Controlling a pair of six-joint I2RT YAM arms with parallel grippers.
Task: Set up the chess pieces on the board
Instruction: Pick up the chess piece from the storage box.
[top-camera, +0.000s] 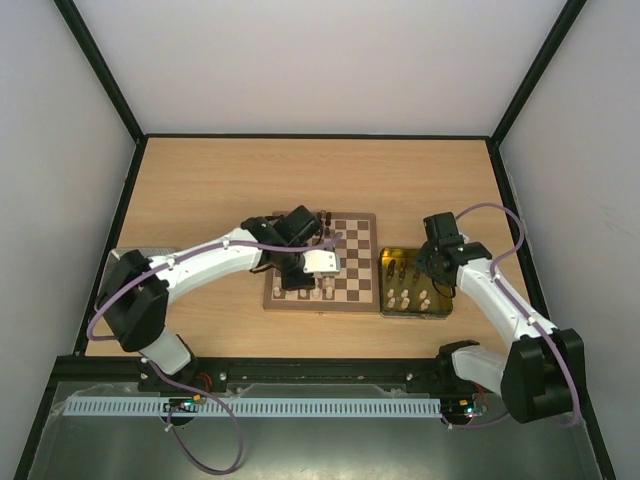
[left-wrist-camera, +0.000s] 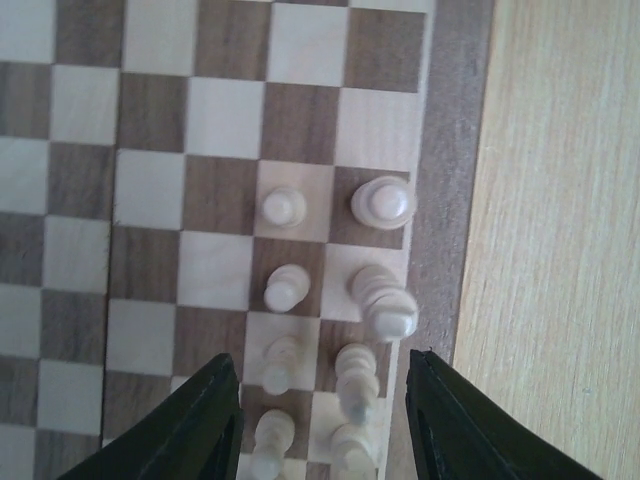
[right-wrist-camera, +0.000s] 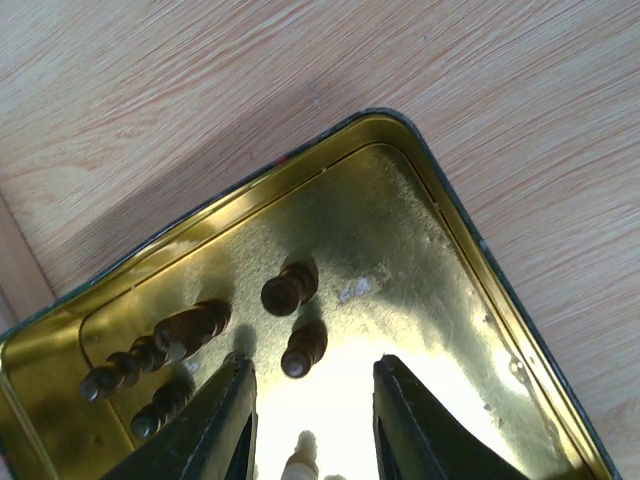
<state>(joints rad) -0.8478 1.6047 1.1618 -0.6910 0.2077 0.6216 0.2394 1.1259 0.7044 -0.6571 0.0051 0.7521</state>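
Chess pieces (left-wrist-camera: 287, 288) in cream stand in two files along the right edge of the board (left-wrist-camera: 225, 115), mid-frame to bottom in the left wrist view. Others, dark and cream, wait in the gold tray (right-wrist-camera: 480, 300), which sits on the surface (right-wrist-camera: 150, 100) just beside the board.

The left claw (left-wrist-camera: 322, 368) hangs over those files with its jaws apart, gripping nothing, and the lowest pieces lie between its fingers. Its best move is probably to go straight up with the jaws kept wide. Any sideways drift could tip the closely set neighbours.

The right claw (right-wrist-camera: 312, 368) is also spread and empty, low over the tray. A dark piece (right-wrist-camera: 303, 348) lies just ahead of its tips, and a cream piece (right-wrist-camera: 300, 465) shows between the fingers at the bottom edge. The pick looks like the step in hand:
- Choose one piece and centre it between the fingers.
- Keep away from the dark cluster at lower left and from the tray wall.
- Close gently on the body, since these turned shapes will likely slip or roll.
- Lift vertically before crossing to the board.
- Set the piece squarely on one check and let go only once its base rests flat.
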